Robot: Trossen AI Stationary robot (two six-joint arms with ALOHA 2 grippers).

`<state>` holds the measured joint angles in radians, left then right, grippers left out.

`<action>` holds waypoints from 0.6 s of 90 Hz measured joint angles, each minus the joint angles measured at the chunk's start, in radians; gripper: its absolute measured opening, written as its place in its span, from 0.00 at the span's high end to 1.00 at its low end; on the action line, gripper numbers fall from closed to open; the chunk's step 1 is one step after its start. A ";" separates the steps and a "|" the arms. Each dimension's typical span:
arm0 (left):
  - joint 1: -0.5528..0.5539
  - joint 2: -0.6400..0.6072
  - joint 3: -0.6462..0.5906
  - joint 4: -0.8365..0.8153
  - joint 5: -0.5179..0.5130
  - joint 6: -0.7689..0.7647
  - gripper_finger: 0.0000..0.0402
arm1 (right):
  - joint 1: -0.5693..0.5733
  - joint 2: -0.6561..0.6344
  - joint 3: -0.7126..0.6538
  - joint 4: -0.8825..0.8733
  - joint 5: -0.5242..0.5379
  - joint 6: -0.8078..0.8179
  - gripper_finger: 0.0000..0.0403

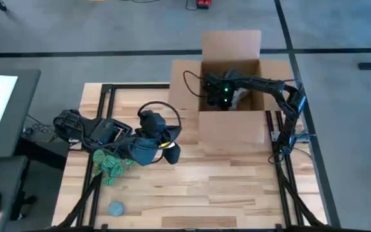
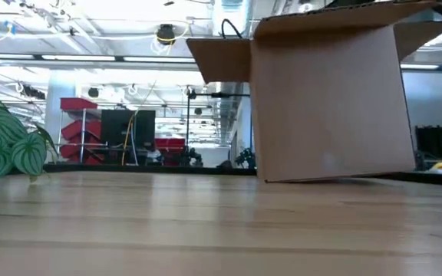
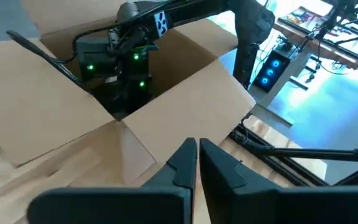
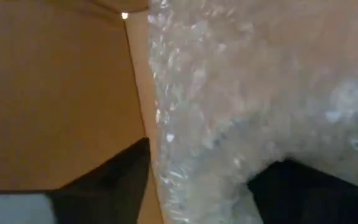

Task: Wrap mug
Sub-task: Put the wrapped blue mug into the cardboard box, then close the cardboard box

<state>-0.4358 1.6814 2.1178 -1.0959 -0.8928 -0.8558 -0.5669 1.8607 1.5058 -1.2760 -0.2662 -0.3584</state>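
An open cardboard box (image 1: 232, 119) stands on the table's far right part. My right gripper (image 1: 227, 98) reaches down into it, and a bundle of clear bubble wrap (image 4: 241, 93) fills the space between its fingers; in the high view the wrap (image 1: 241, 98) shows pale beside the gripper. The mug is hidden. My left gripper (image 3: 197, 155) is shut with nothing in it. It hovers left of the box (image 3: 166, 106), near the table's middle (image 1: 171, 149). My right gripper has the bubble-wrap bundle between its two fingers (image 4: 114, 180), one on each side of the wrap's near part (image 4: 197, 180). It comes from above, slanting down into the box. Whether the bundle rests on the box floor is hidden by the box walls.
A green patterned bundle (image 1: 111, 164) lies at the left by my left arm and shows in the low view (image 2: 6, 149). A flat grey-blue disc (image 1: 116, 208) lies near the front left. Bare wood (image 1: 224, 187) stretches in front of the box.
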 joint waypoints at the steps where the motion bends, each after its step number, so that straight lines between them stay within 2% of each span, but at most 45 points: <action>1: 0.000 0.000 0.000 0.000 0.000 0.000 1.00 | 0.000 -0.004 0.000 -0.005 0.000 0.001 0.38; 38: 0.000 0.000 0.000 -0.015 0.000 -0.013 1.00 | -0.013 -0.315 -0.001 -0.040 -0.003 0.030 0.38; 42: 0.000 0.000 0.000 -0.031 -0.004 -0.063 1.00 | -0.014 -0.353 0.000 -0.040 -0.003 0.048 0.38; 54: 0.046 0.000 0.000 -0.187 -0.012 -0.338 1.00 | -0.014 -0.485 0.005 -0.043 -0.001 0.104 0.38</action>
<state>-0.3894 1.6814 2.1178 -1.2829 -0.9050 -1.1938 -0.5804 1.3755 1.5107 -1.3193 -0.2672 -0.2542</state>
